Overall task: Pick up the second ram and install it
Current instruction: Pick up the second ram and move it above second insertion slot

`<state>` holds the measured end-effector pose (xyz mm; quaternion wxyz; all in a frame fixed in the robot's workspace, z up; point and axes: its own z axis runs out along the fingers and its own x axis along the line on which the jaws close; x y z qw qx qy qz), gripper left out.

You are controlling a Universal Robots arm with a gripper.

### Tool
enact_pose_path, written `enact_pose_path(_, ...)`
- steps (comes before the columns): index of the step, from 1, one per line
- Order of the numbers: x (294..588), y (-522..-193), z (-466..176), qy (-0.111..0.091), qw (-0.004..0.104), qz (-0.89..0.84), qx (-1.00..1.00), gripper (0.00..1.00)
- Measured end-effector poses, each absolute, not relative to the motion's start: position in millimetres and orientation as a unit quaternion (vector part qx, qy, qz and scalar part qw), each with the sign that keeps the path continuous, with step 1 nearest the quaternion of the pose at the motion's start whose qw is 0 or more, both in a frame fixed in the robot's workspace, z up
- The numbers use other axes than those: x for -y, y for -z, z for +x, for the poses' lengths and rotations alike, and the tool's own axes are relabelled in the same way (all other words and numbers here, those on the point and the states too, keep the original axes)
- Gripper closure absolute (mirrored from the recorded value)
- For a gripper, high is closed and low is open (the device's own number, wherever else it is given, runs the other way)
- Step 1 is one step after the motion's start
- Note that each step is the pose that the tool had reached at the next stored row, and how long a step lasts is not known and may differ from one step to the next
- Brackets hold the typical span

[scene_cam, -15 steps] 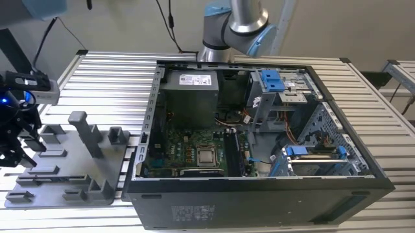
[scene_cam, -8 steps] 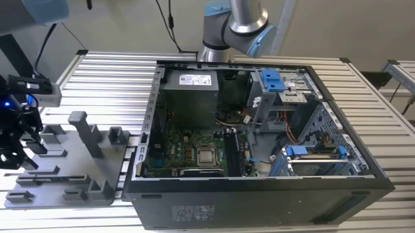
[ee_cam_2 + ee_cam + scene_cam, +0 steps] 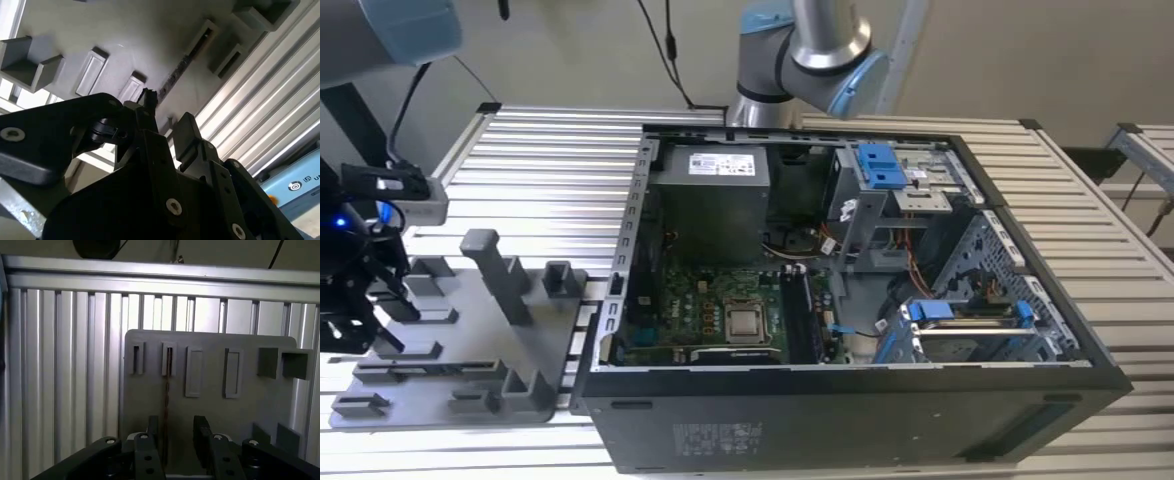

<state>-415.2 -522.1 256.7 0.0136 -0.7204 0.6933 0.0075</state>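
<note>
1. While the hand hangs low over the grey fixture plate, its two fingers stand well apart and are closed on nothing.
2. The second ram stands on its edge in a slot of this plate, between the fingers and closer to one of them.
3. The plate lies on the ribbed table, just beside the open computer case.

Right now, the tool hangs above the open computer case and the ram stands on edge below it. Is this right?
One thing is wrong: the tool hangs above the grey fixture, as the first wrist view shows. The ram does stand on edge below it, in one of the slots.
</note>
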Motion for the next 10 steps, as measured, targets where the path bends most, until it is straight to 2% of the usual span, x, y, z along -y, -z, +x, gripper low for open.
enact_pose_path(10,522.1,-241.7,-415.4,-0.012,0.018,-0.727,-0.686,0.58)
